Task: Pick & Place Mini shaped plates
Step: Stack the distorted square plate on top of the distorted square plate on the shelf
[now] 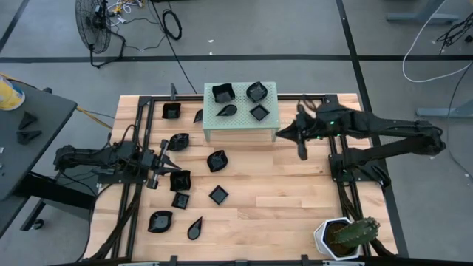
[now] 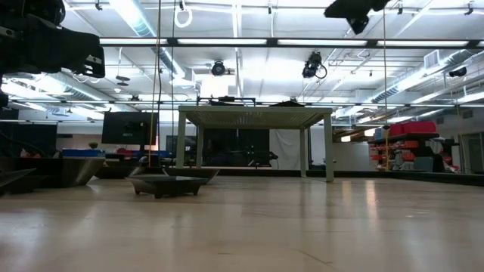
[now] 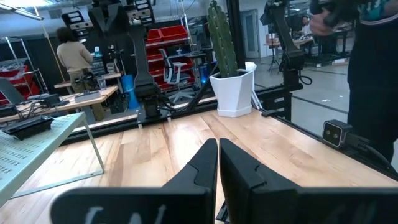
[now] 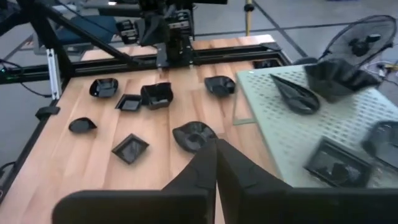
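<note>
Several glossy black mini plates lie on the wooden table (image 1: 295, 199) between the arms, among them a wavy one (image 1: 216, 160), a square one (image 1: 218, 194) and one (image 1: 179, 179) just beside my left gripper (image 1: 170, 164). Several more (image 1: 222, 92) rest on top of the pale green perforated stand (image 1: 240, 125). My left gripper (image 3: 217, 168) is shut and empty, hovering at the table's left side. My right gripper (image 1: 282, 135) is shut and empty, raised beside the stand's right edge. In its wrist view the shut fingers (image 4: 216, 165) point over the wavy plate (image 4: 194, 135).
A white hexagonal pot with a cactus (image 1: 341, 236) stands at the table's near right corner. Black frame rails (image 1: 133, 199) run along the left and right sides. The stand (image 4: 311, 137) takes up the far middle. A person (image 3: 73, 56) stands in the room beyond the table.
</note>
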Motion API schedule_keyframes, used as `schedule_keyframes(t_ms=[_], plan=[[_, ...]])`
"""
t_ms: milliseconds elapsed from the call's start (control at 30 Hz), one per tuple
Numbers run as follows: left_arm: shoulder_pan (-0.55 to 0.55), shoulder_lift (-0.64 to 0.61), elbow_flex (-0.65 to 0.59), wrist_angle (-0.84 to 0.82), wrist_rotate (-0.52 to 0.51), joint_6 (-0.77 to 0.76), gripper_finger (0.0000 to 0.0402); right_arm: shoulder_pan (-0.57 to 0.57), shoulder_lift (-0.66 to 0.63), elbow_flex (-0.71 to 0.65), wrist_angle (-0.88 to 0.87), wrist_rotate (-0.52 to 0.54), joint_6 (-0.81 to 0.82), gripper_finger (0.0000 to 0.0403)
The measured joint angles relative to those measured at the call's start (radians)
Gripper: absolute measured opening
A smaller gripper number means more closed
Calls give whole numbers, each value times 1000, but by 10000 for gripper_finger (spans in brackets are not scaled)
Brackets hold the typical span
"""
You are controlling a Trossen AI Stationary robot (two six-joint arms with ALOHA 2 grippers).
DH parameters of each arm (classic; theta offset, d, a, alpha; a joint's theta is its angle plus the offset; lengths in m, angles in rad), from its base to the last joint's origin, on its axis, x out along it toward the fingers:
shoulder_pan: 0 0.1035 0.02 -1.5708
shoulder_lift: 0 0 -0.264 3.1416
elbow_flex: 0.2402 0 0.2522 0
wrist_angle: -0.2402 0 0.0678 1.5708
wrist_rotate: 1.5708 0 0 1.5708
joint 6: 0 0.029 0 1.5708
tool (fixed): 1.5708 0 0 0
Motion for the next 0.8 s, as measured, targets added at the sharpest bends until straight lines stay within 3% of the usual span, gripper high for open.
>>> schedule_keyframes(t_ms=[533, 800], plan=[[0, 0, 0, 0, 0, 0, 23, -26, -277, -1, -221, 41, -21, 4], [0, 0, 0, 0, 0, 0, 23, -21, -450, -136, -229, 33, 43, 6]])
